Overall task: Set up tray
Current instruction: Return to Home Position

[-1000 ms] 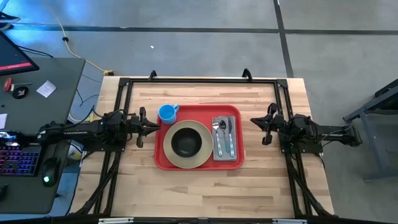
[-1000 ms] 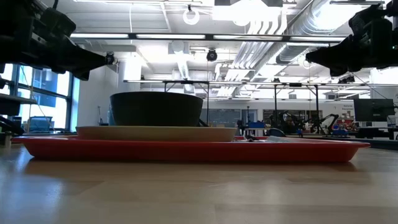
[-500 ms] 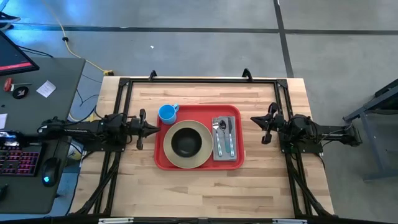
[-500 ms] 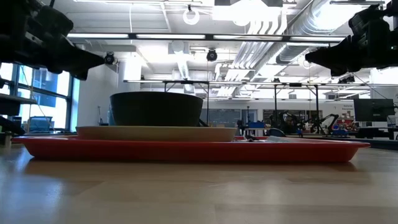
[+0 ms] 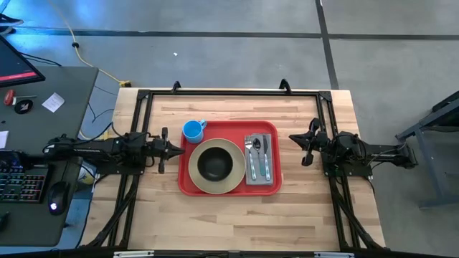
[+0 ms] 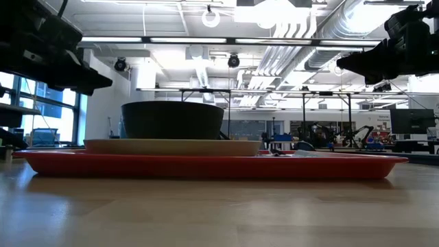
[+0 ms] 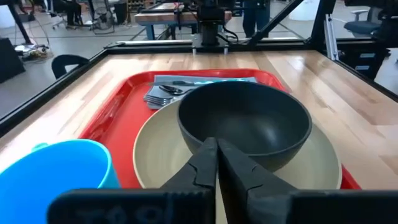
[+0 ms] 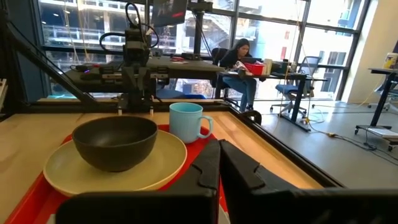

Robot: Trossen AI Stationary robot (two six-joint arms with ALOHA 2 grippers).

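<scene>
Red tray (image 5: pixel 229 129) at centre of the wooden table (image 5: pixel 237 222), carrying cream plate (image 5: pixel 216 145), dark bowl (image 5: pixel 215 165), blue mug (image 5: pixel 192 130) and cutlery (image 5: pixel 258 154); left gripper (image 5: pixel 174 149) and right gripper (image 5: pixel 295 139) flanking, left fingers slightly open, right fingers together, both empty.

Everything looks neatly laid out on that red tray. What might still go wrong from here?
1. The left hand hangs slightly open close to the mug at the tray's corner; a stray swing might tip it.
2. The bowl sits loose on the plate, so a bump to the tray could slide it.
3. The cutlery lies loose on the napkin and could scatter likewise.
The right hand waits clear of the tray.
</scene>
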